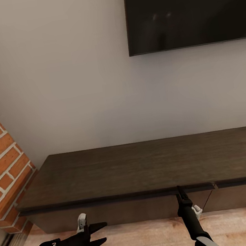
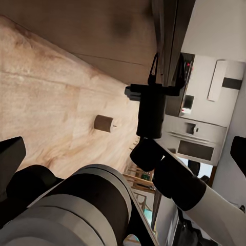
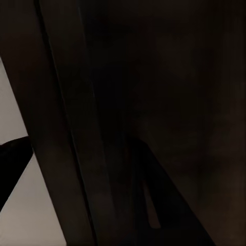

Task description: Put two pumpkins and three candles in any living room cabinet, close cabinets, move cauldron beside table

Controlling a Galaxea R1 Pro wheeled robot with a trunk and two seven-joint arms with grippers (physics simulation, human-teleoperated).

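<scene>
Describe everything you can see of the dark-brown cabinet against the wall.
The cabinet is a long, low unit of dark-brown wood grain, with a flat top and flat, handleless fronts. It stands on a pale wooden floor, backed against a white wall, its left end beside a brick pier. One front panel below the top edge looks slightly ajar. The right gripper reaches up to the top's front lip at that seam.

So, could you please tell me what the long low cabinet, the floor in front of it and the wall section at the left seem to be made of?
The cabinet looks like dark-brown wood, matte, with fine lengthwise grain on its top; it could be veneer. The floor appears to be light wooden planks with warm streaky grain and a slight sheen. The angled wall section looks like red brick with pale mortar joints, rough and unglazed.
</scene>
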